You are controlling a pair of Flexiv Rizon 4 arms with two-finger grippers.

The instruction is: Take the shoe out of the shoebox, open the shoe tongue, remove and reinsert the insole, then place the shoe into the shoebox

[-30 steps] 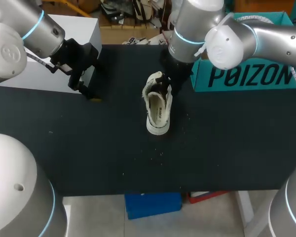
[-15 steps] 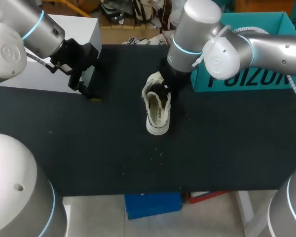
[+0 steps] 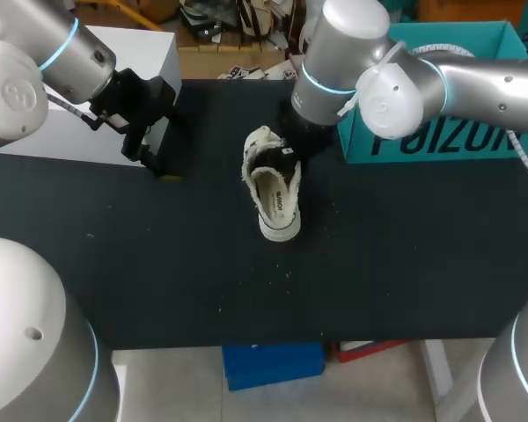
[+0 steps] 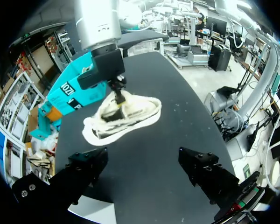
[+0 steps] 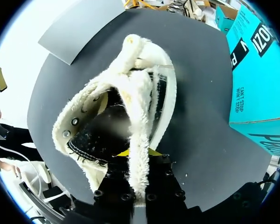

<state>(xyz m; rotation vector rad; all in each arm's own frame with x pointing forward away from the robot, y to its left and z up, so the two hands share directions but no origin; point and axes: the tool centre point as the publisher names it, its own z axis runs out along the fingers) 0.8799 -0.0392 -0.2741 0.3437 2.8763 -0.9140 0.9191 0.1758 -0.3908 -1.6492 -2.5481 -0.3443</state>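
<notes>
Centre frame, the shoe (image 3: pixel 275 193) lies outside the teal shoebox (image 3: pixel 440 141); the right gripper (image 5: pixel 137 153) pinches its fleecy side edge, apparently to open it. Upper left, the left gripper (image 3: pixel 154 163) hangs spread, empty.

Right claw (image 5: pixel 133 154) mostly hidden under its own arm (yellow barely showing), shoebox (image 3: pixel 475 35) partly behind right arm (image 3: pixel 396 79)

shoe (image 3: pixel 277 195): cream cloth, fuzzy fleece-like pile, frayed edges | shoebox (image 3: pixel 480 141): teal matt cardboard | counter (image 3: pixel 158 264): black, matt, lightly speckled | right arm (image 3: pixel 484 79): smooth grey shell, soft sheen
</notes>
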